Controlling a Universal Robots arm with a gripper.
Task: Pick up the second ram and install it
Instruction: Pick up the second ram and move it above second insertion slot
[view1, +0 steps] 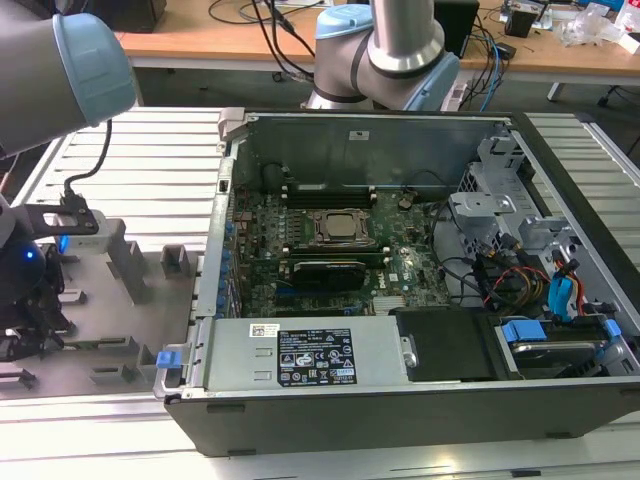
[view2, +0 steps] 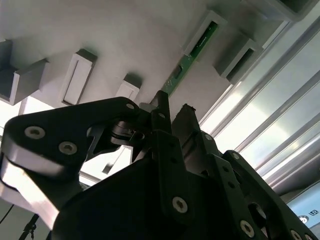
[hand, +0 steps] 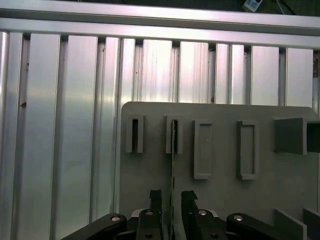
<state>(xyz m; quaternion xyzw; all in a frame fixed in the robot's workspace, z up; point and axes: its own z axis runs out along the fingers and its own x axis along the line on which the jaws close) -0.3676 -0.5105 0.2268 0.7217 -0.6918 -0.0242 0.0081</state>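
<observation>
The second ram (hand: 173, 150) is a thin green board standing on edge in a slotted holder on the grey fixture plate (hand: 225, 200). In the second wrist view the ram (view2: 192, 52) runs from that holder down toward the fingertips. My gripper (hand: 171, 197) is open, with one black finger on each side of the stick and a small gap on both sides. The gripper (view2: 175, 110) straddles the board's near end. In the exterior view the gripper (view1: 28, 330) hangs low over the plate at the far left, well away from the open computer case (view1: 400, 400).
The plate (view1: 120, 330) carries several upright grey holders (view1: 128, 265). Ribbed aluminium table (hand: 60, 125) surrounds it. Inside the case are the CPU socket (view1: 337, 227), black memory slots (view1: 325, 190) on either side of it, cables and a drive cage (view1: 500, 210). The arm's base (view1: 385, 50) stands behind the case.
</observation>
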